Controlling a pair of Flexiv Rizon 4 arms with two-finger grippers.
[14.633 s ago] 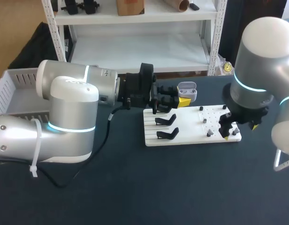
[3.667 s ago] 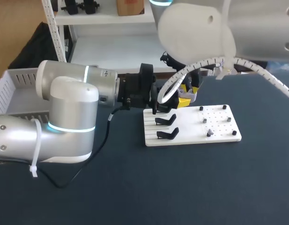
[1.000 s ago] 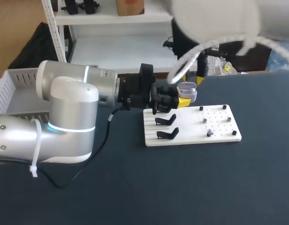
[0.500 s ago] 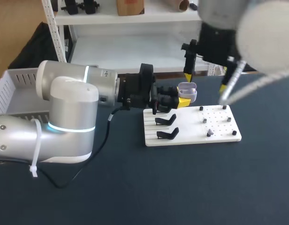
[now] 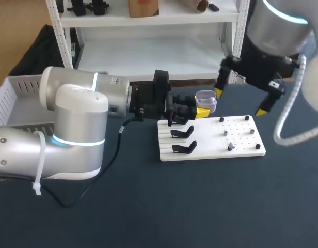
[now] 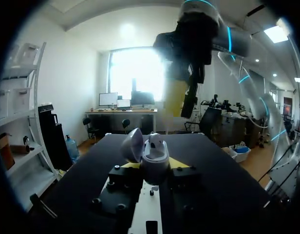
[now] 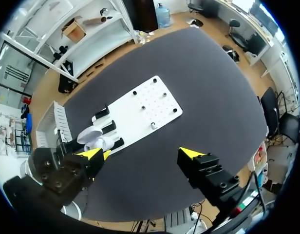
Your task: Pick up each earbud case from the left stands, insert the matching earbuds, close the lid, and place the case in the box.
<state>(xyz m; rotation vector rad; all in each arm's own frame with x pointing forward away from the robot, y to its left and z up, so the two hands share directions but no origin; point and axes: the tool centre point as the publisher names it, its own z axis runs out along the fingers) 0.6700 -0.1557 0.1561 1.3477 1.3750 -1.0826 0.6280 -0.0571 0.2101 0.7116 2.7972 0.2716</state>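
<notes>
Reaches in from nine o'clock, left gripper [image 5: 201,110] clamped on the earbud case [image 5: 206,99], and hangs right gripper [image 5: 240,102] at two o'clock, fingers spread wide.

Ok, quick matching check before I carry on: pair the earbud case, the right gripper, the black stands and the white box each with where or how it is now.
Things:
1. earbud case
2. right gripper
3. black stands
4. white box

States:
A. empty, on the left part of the white board
B. open, up in the air, holding nothing
C. at the far left, away from the board
D. lid open, held in the left gripper

Pairs: 1-D, 2-B, 3-A, 4-C.
</notes>
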